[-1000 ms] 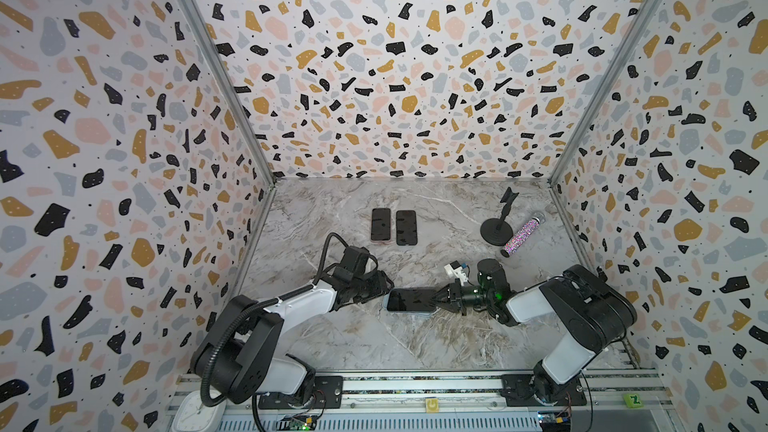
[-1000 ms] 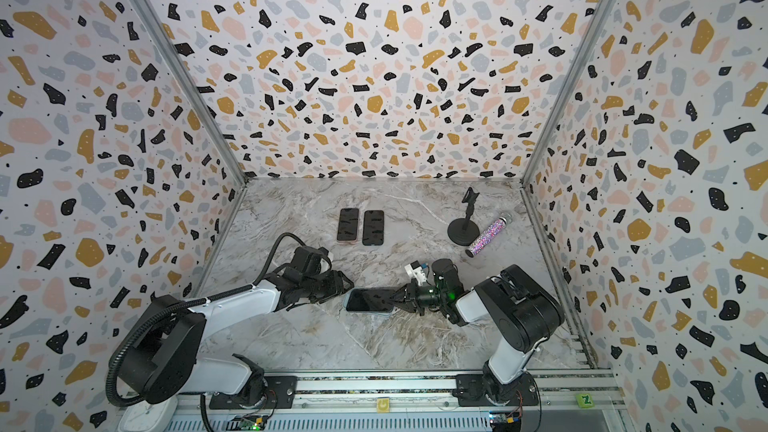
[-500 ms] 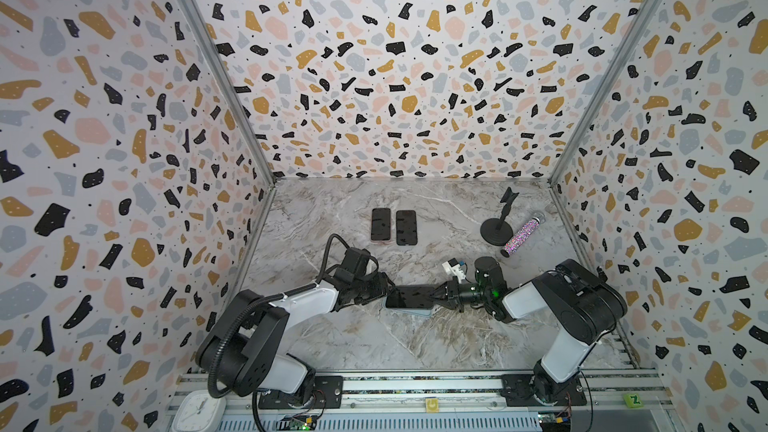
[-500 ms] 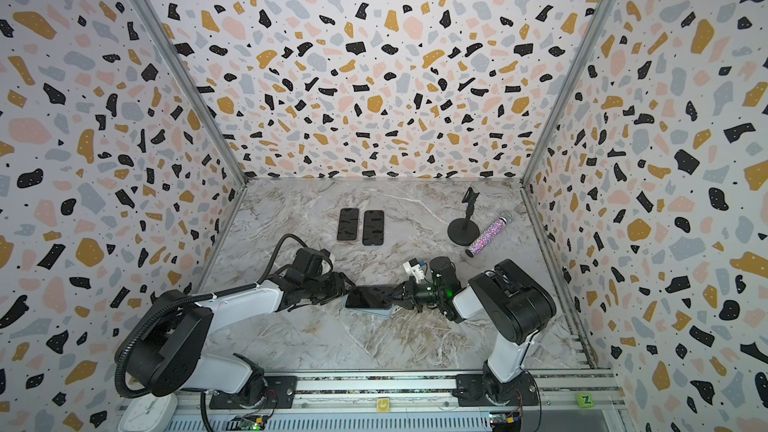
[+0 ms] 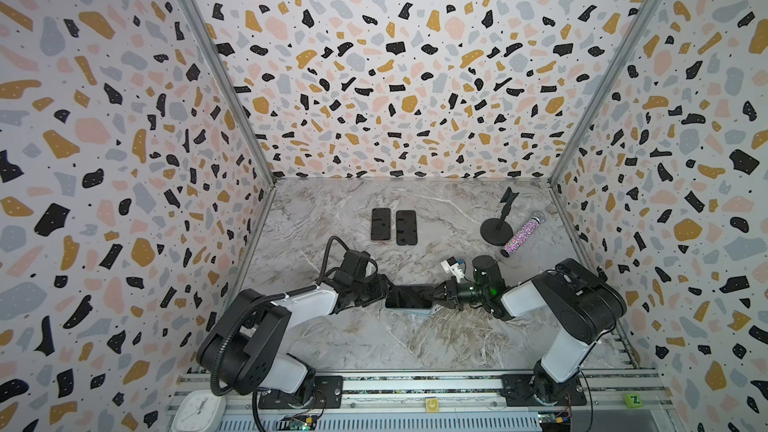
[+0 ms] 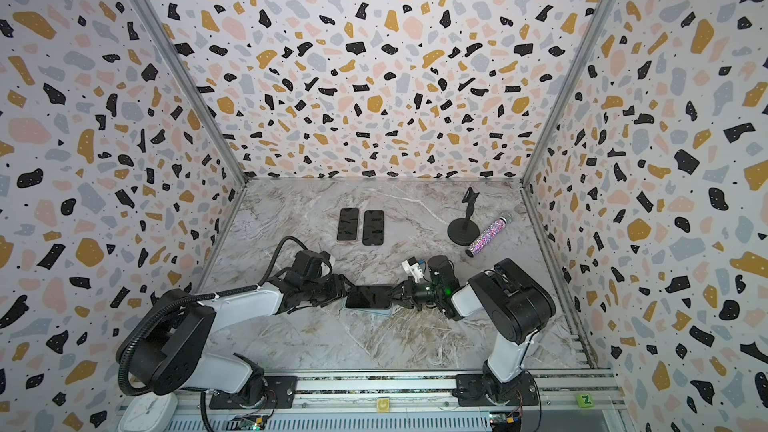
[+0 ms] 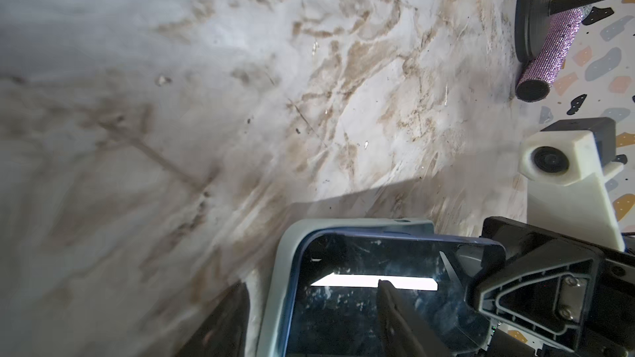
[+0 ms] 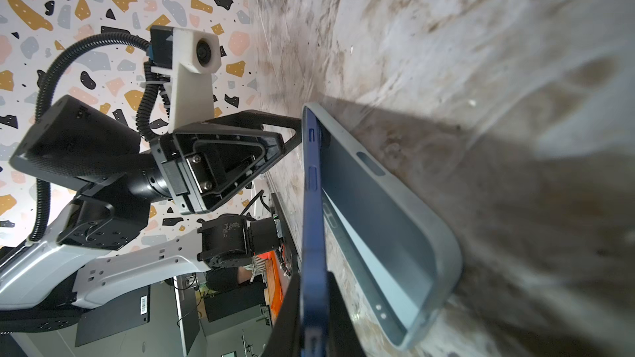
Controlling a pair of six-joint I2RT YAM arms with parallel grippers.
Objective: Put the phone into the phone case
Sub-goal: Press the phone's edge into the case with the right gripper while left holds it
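Observation:
The phone (image 5: 409, 297) (image 6: 370, 296) has a dark screen and a blue rim. It lies tilted over the pale grey-blue phone case (image 5: 415, 312) (image 8: 395, 228) on the marble floor. My right gripper (image 5: 436, 295) (image 8: 311, 321) is shut on the phone's (image 8: 312, 218) right end and holds that end above the case. The far end rests in the case. My left gripper (image 5: 384, 290) (image 7: 309, 317) is open at the left end. One of its fingers (image 7: 395, 310) lies over the screen (image 7: 343, 303), the other beside the case wall (image 7: 278, 269).
Two more dark phones (image 5: 381, 224) (image 5: 406, 227) lie side by side further back. A black stand (image 5: 496, 230) and a glittery purple cylinder (image 5: 521, 234) sit at the back right. A white clock (image 5: 195, 409) rests by the front rail. Patterned walls enclose three sides.
My left gripper has hardly moved; it was already at the left end of the phone and case. The right gripper with the phone has shifted slightly left.

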